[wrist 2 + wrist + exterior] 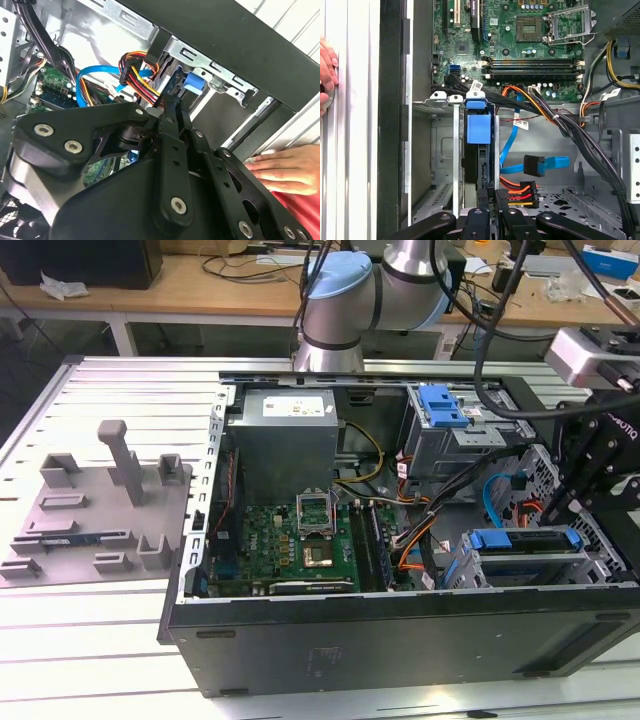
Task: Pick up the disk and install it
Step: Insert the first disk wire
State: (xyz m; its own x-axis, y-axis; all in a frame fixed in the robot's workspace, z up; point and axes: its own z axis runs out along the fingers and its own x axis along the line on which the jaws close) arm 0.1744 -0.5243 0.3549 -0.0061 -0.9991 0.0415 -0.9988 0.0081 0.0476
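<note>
The claw (493,196) is clenched: in both wrist views its two black fingers (165,112) are drawn together with barely a sliver between them. Their tips sit at the near end of the disk (479,131), though I cannot tell whether they pinch any part of it. The disk stands on edge inside the lower drive cage (442,150), with the blue end of its carrier facing the motherboard (520,45). In the exterior view the disk (525,538) shows as a blue-framed slab in that cage, at the near corner of the open computer case (400,645) on the exterior view's right, and the claw (572,502) reaches down to its end from the right. Farther back, a blue latch (443,405) tops the upper cage. A loose blue data cable (547,164) and a plug with orange, red and yellow wires (521,192) lie just beside the disk. A person's hand (285,170) rests on the slatted table (350,150) just outside the case wall. A grey fixture tray (90,510) sits well apart, on the exterior view's left.
</note>
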